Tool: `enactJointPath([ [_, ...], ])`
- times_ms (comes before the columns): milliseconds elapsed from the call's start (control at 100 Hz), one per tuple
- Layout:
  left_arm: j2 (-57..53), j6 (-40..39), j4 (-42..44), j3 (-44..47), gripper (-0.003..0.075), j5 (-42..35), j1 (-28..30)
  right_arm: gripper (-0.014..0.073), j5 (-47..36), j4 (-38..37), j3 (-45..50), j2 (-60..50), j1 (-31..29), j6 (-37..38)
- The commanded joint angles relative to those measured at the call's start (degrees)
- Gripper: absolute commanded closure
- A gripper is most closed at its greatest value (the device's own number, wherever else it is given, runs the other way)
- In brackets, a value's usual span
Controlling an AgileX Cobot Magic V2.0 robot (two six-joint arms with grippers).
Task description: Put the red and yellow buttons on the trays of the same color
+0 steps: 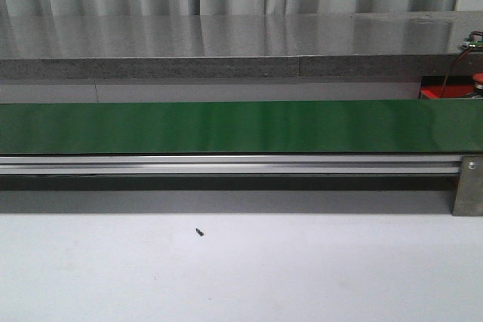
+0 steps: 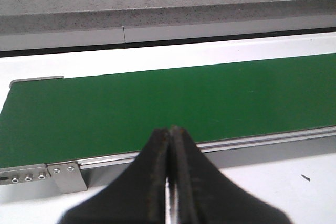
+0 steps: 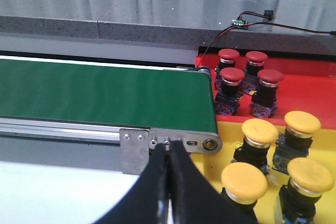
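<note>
In the right wrist view, several red buttons (image 3: 231, 74) stand upright on the red tray (image 3: 304, 82) past the end of the belt. Several yellow buttons (image 3: 259, 130) stand on the yellow tray (image 3: 212, 158) beside it. My right gripper (image 3: 167, 144) is shut and holds nothing; it hovers near the belt's end bracket, just left of the yellow tray. My left gripper (image 2: 170, 129) is shut with nothing in it, in front of the other end of the green belt (image 2: 157, 103). Neither gripper shows in the front view.
The green conveyor belt (image 1: 226, 127) with its aluminium rail (image 1: 226, 164) runs across the table. A grey stone ledge (image 1: 226, 50) lies behind it. The red tray's corner (image 1: 445, 93) shows at far right. A small black speck (image 1: 199, 232) lies on the white tabletop.
</note>
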Motion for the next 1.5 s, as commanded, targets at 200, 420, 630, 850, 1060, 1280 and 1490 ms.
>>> enactJointPath([
  [200, 0.28, 0.01, -1.22, -1.54, 0.0740, -4.27, 0.09, 0.0711, -4.86, -0.29, -1.09, -1.09, 0.08, 0.21],
  [420, 0.28, 0.01, -1.22, -1.54, 0.0740, -4.27, 0.09, 0.0711, -4.86, -0.29, -1.09, -1.09, 0.08, 0.21],
  [630, 0.28, 0.01, -1.22, -1.54, 0.0740, -8.25, 0.09, 0.0711, -4.80, -0.30, -1.09, -1.09, 0.08, 0.21],
  [850, -3.62, -0.41, 4.86, 2.14, 0.0740, -14.17, -0.03, 0.0711, -4.80, -0.30, -1.09, -1.09, 0.08, 0.21],
  [1060, -14.66, -12.08, 15.30, 12.10, 0.0740, -18.98, 0.58, 0.0711, -4.80, -0.30, -1.09, -1.09, 0.08, 0.21],
  [1280, -28.14, -13.30, 15.51, 22.26, 0.0740, -19.75, 2.63, 0.0711, -4.80, -0.30, -1.09, -1.09, 0.08, 0.21],
  [1490, -34.30, -13.56, 15.93, 27.79, 0.0740, -20.89, 4.78, 0.0711, -4.81, -0.30, -1.09, -1.04, 0.08, 0.21],
])
